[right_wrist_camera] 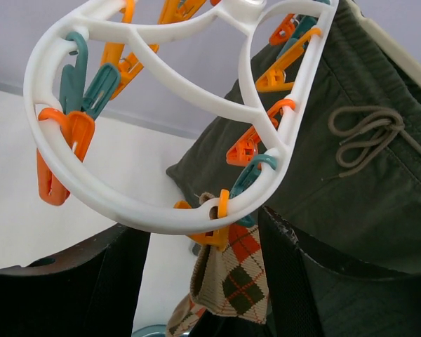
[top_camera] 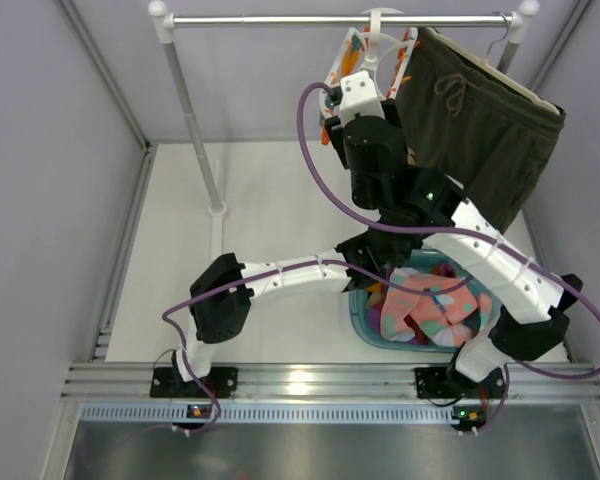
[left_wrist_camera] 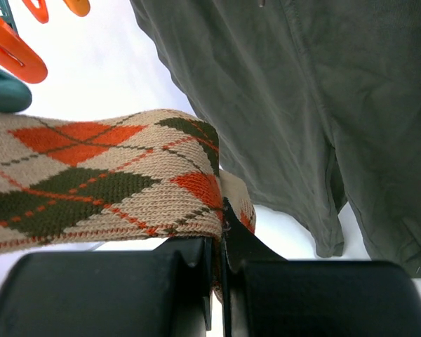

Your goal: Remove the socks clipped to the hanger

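The white ring hanger (right_wrist_camera: 126,214) with orange and teal clips hangs from the rail, next to the olive shorts. One brown-orange argyle sock (right_wrist_camera: 242,277) dangles from an orange clip (right_wrist_camera: 221,235) on the ring's lower edge. My right gripper (right_wrist_camera: 203,281) is open, its dark fingers (right_wrist_camera: 288,281) standing either side of that clip and the sock's top. In the left wrist view my left gripper (left_wrist_camera: 221,228) is shut on the same argyle sock (left_wrist_camera: 105,175), pinching its folded lower end. In the top view the right arm reaches up to the hanger (top_camera: 365,45); the left gripper is hidden under it.
A teal basket (top_camera: 365,322) on the table holds several loose socks, pink-teal ones (top_camera: 435,305) on top. The olive drawstring shorts (top_camera: 480,130) hang right of the hanger. The metal rail (top_camera: 280,19) rests on a post (top_camera: 195,125) at the left.
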`<state>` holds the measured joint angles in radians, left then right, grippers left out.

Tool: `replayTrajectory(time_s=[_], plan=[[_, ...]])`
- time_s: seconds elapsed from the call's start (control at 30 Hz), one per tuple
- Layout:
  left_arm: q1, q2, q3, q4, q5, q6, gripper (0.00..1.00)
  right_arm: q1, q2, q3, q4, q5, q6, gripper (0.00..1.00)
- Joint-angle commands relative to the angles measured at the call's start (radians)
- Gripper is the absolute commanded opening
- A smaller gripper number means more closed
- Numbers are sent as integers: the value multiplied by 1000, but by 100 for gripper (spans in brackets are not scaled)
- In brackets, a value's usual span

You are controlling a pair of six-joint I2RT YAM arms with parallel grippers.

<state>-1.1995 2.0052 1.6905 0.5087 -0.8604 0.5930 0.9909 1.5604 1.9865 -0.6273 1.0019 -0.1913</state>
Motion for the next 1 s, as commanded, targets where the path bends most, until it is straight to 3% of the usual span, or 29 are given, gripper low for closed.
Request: replayTrajectory(time_s=[0.0, 0.1, 0.33, 0.43, 0.47, 0.57, 0.8, 0.9, 0.93, 0.97], plan=[[-5, -68, 0, 48, 12, -18, 0, 12, -5, -24, 75, 37, -5, 60], [-5, -78, -8, 48, 18, -30, 0, 12, -16, -67, 150, 70, -43, 59], [-5, -97, -29, 48, 23, -42, 0, 11, -23, -112, 293, 135, -135, 45], [-3, -108, -44, 48, 26, -50, 0, 9, -26, -115, 310, 136, -138, 32], [-3, -108, -51, 48, 27, -53, 0, 9, -28, -115, 308, 136, -137, 23], [-2, -126, -101, 47, 20, -85, 0, 9, -39, -111, 285, 101, -105, 14], [-6, -270, -343, 42, 40, -307, 0, 9, -88, -149, 259, 17, -13, 11], [-21, -342, -422, 24, 58, -373, 0, 8, -103, -161, 250, -15, 16, 15], [-26, -367, -439, 11, 67, -392, 0, 8, -108, -163, 247, -47, 23, 19], [-35, -387, -451, -4, 96, -416, 0, 5, -114, -166, 242, -68, 32, 37]])
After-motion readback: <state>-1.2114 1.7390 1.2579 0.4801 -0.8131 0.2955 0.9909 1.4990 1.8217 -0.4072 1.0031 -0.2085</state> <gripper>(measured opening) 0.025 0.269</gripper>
